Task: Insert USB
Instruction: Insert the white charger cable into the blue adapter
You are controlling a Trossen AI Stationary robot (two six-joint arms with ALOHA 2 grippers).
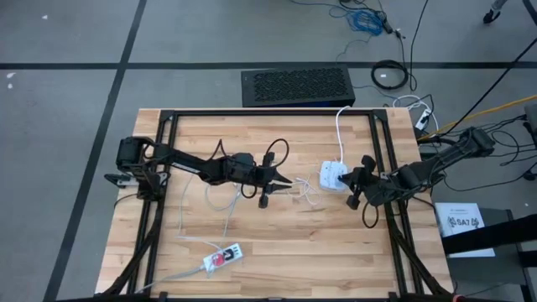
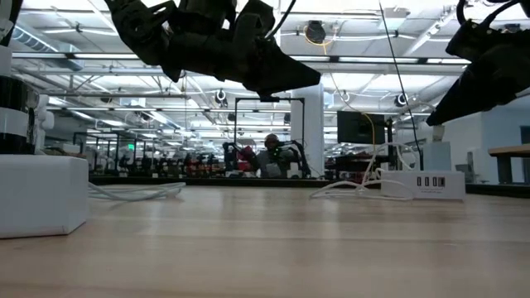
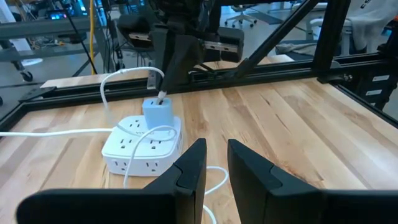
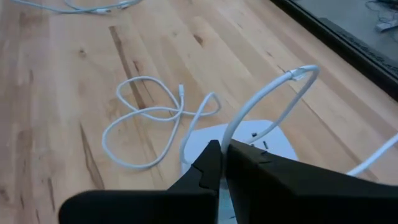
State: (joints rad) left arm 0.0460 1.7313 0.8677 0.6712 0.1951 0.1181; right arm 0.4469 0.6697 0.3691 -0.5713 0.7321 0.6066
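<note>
A white power hub lies flat on the wooden table, right of centre. A light blue charger is plugged into its top. A white cable enters the top of the charger. More white cable lies in slack loops on the wood beside the hub. My right gripper is shut, slanting down over the hub, with its tips right at that cable's plug end. My left gripper hangs open above the table left of the hub, pointing at it, with nothing between its fingers. My right gripper's shut fingertips stand at the cable's plug end, where it goes into the top of the blue charger. They come slanting down from the table's right side. I cannot tell whether they touch the plug or pinch it.
A second white power strip with a red switch lies near the front left, with thin cables trailing across the wood. A black frame borders the table. A black box stands beyond the far edge.
</note>
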